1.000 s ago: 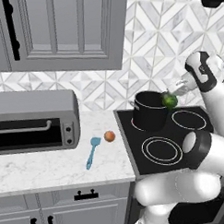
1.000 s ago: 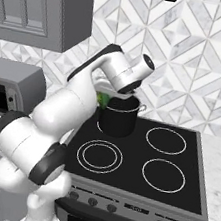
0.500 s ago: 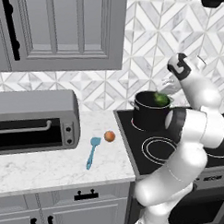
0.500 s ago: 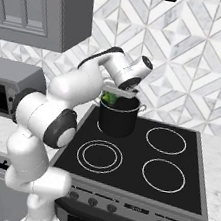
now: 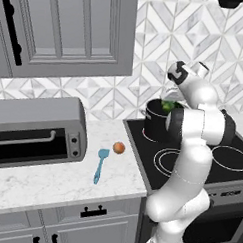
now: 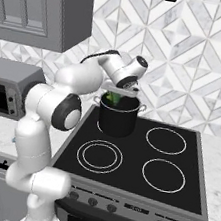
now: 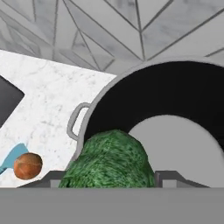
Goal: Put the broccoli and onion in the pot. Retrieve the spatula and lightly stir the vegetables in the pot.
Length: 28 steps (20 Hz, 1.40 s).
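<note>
While over the pot (image 7: 131,92), broccoli (image 7: 109,162) in tool (image 6: 116,96) (fingers closed).

grey cabinets (image 5: 67,31) over a white marble counter (image 5: 51,178), geometric tiled backsplash (image 6: 191,59) (grey-and-white), black stovetop (image 6: 140,160)

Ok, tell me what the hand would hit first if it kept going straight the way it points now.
Probably the grey inner floor of the tall black stockpot. The hand holds the dark green broccoli floret over the pot's rim and points down into its open mouth, though depth is hard to judge.
</note>
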Available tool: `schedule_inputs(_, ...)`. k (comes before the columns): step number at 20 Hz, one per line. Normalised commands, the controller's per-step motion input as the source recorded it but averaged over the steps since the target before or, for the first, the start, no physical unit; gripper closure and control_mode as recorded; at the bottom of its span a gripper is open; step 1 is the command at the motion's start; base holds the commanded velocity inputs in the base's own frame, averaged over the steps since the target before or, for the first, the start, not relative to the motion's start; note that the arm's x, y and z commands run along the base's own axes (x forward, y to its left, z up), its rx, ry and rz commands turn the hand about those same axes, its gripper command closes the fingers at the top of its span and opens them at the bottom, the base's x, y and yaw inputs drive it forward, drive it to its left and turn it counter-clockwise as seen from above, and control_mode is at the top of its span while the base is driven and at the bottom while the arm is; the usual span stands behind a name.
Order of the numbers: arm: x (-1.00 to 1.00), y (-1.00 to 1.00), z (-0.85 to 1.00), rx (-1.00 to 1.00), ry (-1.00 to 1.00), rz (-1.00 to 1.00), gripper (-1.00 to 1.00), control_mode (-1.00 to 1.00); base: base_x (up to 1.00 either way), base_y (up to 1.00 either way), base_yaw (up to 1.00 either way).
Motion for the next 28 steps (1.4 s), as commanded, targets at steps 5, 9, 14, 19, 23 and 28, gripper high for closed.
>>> schedule_inputs(5,0.53,-0.17,-0.40,-0.09,0.00,-0.09,1.00,-1.00,0.00,0.00,0.00)
schedule_inputs(9,0.46,-0.34,-0.42,-0.08,0.00,-0.09,1.00,-1.00,0.00,0.00,0.00)
schedule_inputs(14,0.37,-0.24,-0.38,-0.07,0.00,-0.08,1.00,-1.00,0.00,0.00,0.00)
schedule_inputs(19,0.37,-0.11,-0.28,-0.04,0.00,-0.05,1.00,-1.00,0.00,0.00,0.00)
schedule_inputs(23,0.04,-0.01,-0.25,-0.05,0.00,-0.01,-1.00,-1.00,0.00,0.00,0.00)
schedule_inputs(28,-0.38,0.00,-0.02,-0.01,-0.03,0.00,-1.00,-1.00,0.00,0.00,0.00)
